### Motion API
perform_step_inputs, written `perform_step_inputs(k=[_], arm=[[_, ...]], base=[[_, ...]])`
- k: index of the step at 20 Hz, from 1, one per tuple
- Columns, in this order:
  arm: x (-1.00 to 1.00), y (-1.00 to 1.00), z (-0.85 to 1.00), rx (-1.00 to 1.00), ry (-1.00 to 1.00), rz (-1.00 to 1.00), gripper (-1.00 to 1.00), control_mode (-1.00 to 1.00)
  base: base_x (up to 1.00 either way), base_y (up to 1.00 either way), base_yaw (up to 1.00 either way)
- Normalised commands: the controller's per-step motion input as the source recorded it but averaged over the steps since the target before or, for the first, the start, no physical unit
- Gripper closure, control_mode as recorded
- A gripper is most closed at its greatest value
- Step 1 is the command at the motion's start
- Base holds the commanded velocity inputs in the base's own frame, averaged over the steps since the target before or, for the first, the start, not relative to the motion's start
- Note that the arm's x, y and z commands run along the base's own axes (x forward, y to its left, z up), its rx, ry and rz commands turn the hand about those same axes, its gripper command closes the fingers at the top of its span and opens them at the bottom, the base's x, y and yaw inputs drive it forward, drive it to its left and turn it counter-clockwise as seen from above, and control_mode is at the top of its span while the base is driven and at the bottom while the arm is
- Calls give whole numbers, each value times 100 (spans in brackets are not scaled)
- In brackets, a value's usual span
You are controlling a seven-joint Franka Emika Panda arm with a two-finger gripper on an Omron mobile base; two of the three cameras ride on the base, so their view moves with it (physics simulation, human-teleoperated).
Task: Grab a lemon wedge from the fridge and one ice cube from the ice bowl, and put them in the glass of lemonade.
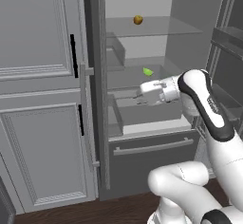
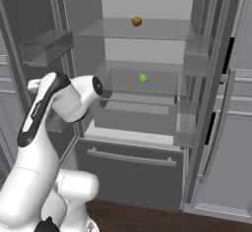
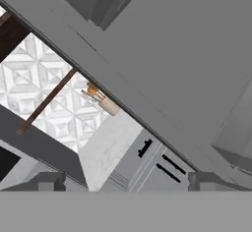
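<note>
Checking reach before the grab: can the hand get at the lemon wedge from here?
Probably yes. The fridge stands open, the lemon wedge lies bare on its shelf, and the open hand sits out in front of the fridge, turned to the side.

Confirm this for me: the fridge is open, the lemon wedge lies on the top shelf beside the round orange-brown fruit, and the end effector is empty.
Not quite. The lemon wedge lies on the shelf below, not on the top one with the round orange-brown fruit; the right base view shows it. The fridge is open, and the end effector is open and empty.
</note>
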Motion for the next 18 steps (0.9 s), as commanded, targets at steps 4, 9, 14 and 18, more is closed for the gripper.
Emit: perform_step_inputs(k=[4, 9, 14, 18], arm=[[0, -74, 12, -22, 0, -26, -100, -100], [-3, -76, 38, -25, 1, -27, -100, -100], [-9, -61, 46, -33, 0, -30, -100, -100], [-11, -55, 22, -35, 0, -33, -100, -100]], base=[[0, 0, 0], [0, 0, 0], [0, 0, 0], [0, 0, 0]])
